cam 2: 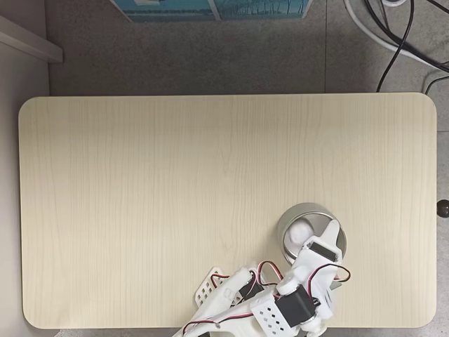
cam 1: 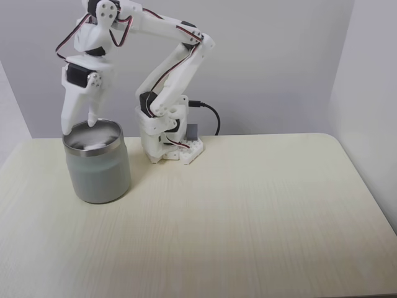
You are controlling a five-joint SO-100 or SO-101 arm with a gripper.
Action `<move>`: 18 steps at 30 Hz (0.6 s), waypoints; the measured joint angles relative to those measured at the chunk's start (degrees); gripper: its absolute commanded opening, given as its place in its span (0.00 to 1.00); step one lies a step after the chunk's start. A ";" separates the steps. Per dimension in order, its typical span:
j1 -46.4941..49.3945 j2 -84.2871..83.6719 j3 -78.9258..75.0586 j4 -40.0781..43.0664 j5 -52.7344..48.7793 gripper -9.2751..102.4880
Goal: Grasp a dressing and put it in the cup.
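The cup (cam 1: 99, 177), a pale grey-green metal tumbler with a shiny rim, stands at the left of the table in a fixed view. Looking down from above, the same cup (cam 2: 289, 219) sits near the table's lower right edge. The dressing (cam 2: 302, 230), a small white roll, lies inside the cup; from the side it shows as a pale shape (cam 1: 93, 147) just under the rim. My gripper (cam 1: 79, 126) hangs directly over the cup's mouth, open, fingertips at rim height with nothing between them. From above, the gripper (cam 2: 316, 240) covers part of the cup.
The arm's base (cam 1: 169, 148) is fixed at the table's back edge right of the cup, with a black cable (cam 1: 211, 115) behind it. The wooden table (cam 2: 175, 196) stretches wide to the left in the view from above. A blue box (cam 2: 210, 8) and cables (cam 2: 400, 35) lie on the floor beyond.
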 measured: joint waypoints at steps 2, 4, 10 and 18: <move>0.35 -0.09 -0.44 0.00 -0.53 0.31; 0.70 -0.09 -1.49 0.00 -0.97 0.31; 1.05 -4.48 -7.12 -1.76 -1.49 0.31; 1.32 -5.62 -8.96 -2.29 -1.14 0.31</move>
